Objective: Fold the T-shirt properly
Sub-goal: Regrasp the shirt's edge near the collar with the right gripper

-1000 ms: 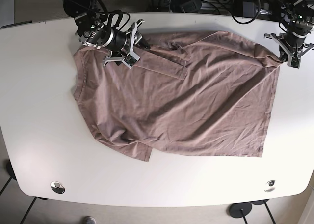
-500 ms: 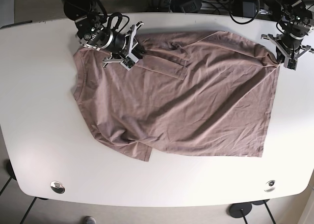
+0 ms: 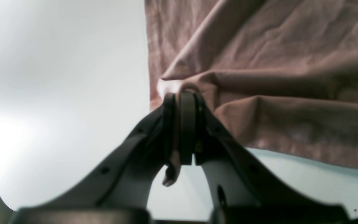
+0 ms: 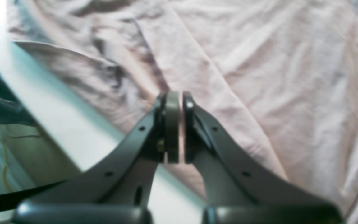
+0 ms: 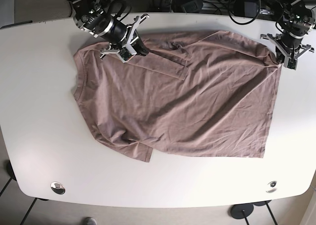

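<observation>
White table (image 5: 44, 87): only the left (image 3: 180, 96) tool pinches a T-shirt (image 5: 182, 96) corner.

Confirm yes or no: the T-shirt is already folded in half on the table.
No: in the base view the T-shirt lies spread out over the table, wrinkled, with only a sleeve near the right gripper doubled over.

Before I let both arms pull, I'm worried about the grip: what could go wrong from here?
1. The left gripper pinches only the very corner of the T-shirt; it could slip out under tension.
2. In the right wrist view, the right gripper has its jaws nearly together, with no cloth clearly between them, so it may lift nothing.
3. The cloth is wrinkled; folding now could trap the creases.
</observation>
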